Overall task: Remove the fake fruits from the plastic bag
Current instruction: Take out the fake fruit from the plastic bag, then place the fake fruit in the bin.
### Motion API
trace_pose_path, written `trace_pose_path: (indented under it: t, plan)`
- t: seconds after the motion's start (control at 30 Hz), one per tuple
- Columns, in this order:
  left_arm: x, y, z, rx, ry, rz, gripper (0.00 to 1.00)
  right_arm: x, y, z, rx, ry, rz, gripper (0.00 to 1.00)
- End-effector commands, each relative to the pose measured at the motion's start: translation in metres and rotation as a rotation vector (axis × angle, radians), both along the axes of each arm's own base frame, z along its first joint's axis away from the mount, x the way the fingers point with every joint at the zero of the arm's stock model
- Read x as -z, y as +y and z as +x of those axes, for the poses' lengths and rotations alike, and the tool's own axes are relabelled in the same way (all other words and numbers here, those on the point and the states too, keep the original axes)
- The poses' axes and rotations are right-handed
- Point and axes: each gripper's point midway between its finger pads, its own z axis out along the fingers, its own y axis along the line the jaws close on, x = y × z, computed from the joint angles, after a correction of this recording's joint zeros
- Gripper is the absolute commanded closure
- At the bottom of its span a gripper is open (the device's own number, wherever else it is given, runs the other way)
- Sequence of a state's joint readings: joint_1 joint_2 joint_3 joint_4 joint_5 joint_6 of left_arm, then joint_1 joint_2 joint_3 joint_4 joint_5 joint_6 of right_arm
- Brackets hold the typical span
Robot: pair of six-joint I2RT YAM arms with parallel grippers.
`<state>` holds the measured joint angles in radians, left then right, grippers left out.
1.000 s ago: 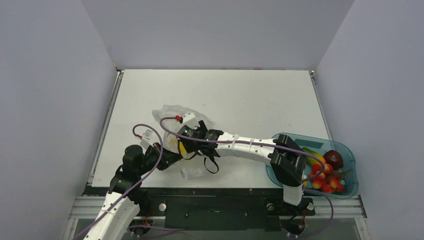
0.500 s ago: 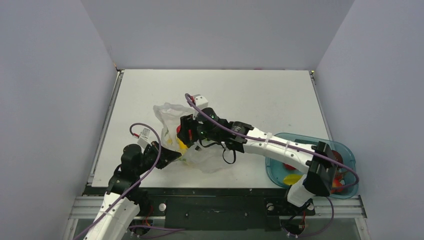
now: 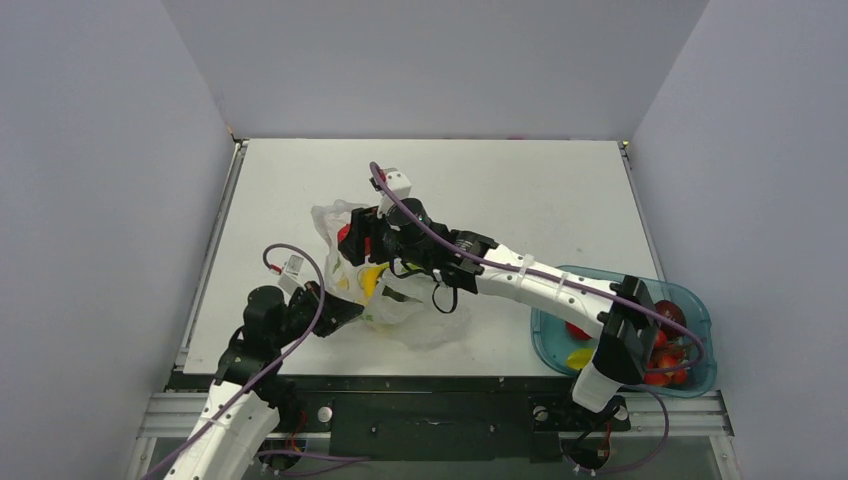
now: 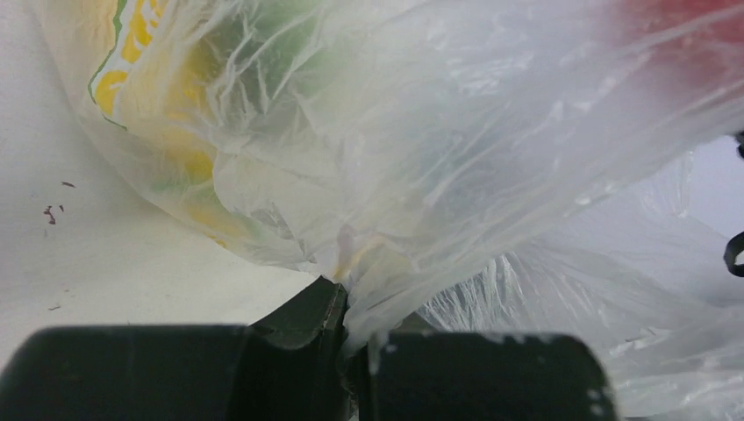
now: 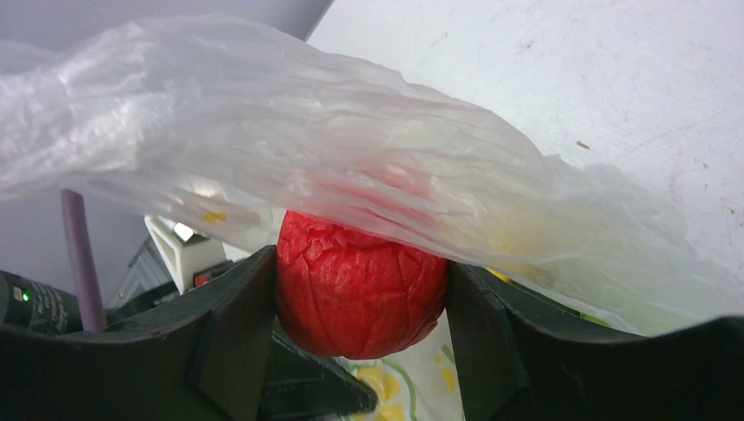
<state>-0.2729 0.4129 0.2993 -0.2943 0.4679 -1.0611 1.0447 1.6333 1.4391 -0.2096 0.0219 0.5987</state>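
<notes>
Nearest us, at about 7 o'clock on the table [image 3: 520, 190], the left gripper [image 4: 346, 303] is clenched on a gathered fold of the plastic bag [image 4: 456, 175]. In its wrist view the film bunches right at the closed black fingertips and fans out toward 12 o'clock. Blurred yellow and green pieces [image 4: 132, 61] show through the film at 11 o'clock, and a red blur sits at 1 o'clock.

At 4 o'clock, near the front edge, we see the teal tray [image 3: 710, 330], well apart from the bag. It holds several red fruits [image 3: 665, 365], a yellow slice [image 3: 580, 356] and a dark red round fruit [image 3: 668, 318]. The right arm's elbow covers part of its middle.

From above, the bag lies left of the table's centre, between 8 and 9 o'clock, crumpled and lifted at its far end. A banana [image 3: 373, 278] lies inside it, just beyond the left gripper.

Farthest along the bag, the right gripper [image 5: 360, 298] is grasping a red round fruit [image 5: 360, 285], one black finger pressed to each side. The fruit's surface looks creased. Film drapes over its top, so it sits at the bag's far edge, under the film. We cannot tell whether film lies between the fingers and the fruit.
</notes>
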Motion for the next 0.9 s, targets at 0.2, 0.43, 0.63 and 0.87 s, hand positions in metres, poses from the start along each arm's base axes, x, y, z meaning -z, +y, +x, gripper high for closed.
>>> trace_pose_path:
  t: [0.2,0.43,0.63,0.87]
  plan:
    - [-0.025,-0.006,-0.003,0.058,-0.092,-0.024,1.0,-0.082,0.022,0.029,0.082,-0.251,0.197,0.99]
    - [-0.009,0.001,-0.002,0.02,-0.059,0.018,1.0,-0.139,0.01,0.022,0.01,-0.188,0.318,1.0]
    - [-0.018,0.003,0.005,0.001,-0.095,0.029,1.0,-0.159,-0.018,-0.014,-0.079,-0.116,0.346,0.99]
    - [-0.015,0.008,0.001,0.009,-0.084,0.08,1.0,-0.095,-0.138,-0.01,0.148,-0.184,-0.009,1.0]
